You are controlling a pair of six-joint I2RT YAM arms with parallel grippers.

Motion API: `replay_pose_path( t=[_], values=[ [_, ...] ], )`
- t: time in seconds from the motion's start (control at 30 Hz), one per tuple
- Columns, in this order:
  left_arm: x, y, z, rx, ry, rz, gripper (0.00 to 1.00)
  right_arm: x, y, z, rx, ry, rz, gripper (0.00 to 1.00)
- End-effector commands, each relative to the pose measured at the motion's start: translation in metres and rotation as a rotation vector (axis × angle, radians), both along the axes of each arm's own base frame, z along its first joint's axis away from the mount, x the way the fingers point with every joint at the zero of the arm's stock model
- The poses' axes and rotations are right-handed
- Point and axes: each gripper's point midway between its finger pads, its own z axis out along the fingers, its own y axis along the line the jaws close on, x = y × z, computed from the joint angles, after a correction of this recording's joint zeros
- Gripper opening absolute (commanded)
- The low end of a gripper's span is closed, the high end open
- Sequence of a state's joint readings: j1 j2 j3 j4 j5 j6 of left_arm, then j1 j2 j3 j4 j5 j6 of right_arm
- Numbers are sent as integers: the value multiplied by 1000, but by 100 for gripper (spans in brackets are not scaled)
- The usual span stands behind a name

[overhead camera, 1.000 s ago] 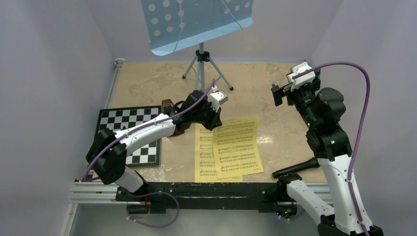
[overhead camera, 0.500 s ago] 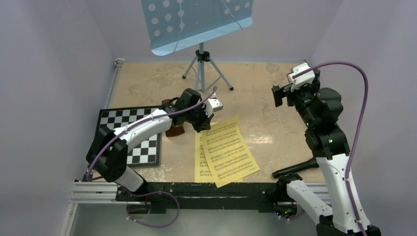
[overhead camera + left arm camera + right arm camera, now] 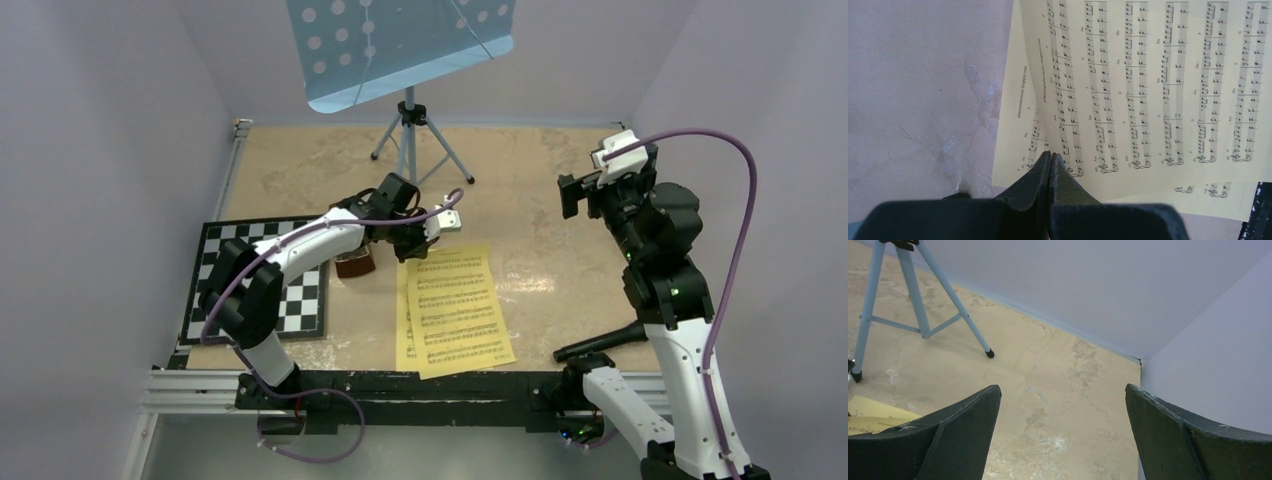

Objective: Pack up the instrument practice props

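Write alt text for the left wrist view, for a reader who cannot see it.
The left pincer, dark and shut tight, meets the corner of the top yellow sheet of printed music staves; whether it pinches the paper is unclear. A second yellow sheet peeks out beneath it, and both lie on a mottled beige table.
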State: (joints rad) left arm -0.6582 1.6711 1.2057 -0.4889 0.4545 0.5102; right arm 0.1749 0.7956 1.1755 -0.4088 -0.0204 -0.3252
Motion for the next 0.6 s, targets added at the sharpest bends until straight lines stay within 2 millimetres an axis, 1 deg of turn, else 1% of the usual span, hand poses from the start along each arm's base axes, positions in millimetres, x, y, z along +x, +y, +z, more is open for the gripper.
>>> replay_pose_path(
  t=[0.0,0.07,0.13,0.27,0.4,0.5,0.57],
  values=[
    [27,1,11,15,-63,7,0,-6,1,4,26,-7,9,99],
    [28,3,8,36,-74,-18,0,-4,1,3,27,-8,8,99],
    [31,7,5,55,-122,-51,0,-3,2,4,31,-7,11,99],
    [44,11,8,78,-173,-72,0,-2,4,6,38,-9,22,99],
    [46,12,9,83,-177,-86,0,-1,5,5,38,-6,23,99],
    [43,11,10,72,-152,-60,0,-2,4,6,36,-9,22,99],
    [44,10,10,62,-129,-6,0,-2,4,5,33,-8,20,99]
  ],
)
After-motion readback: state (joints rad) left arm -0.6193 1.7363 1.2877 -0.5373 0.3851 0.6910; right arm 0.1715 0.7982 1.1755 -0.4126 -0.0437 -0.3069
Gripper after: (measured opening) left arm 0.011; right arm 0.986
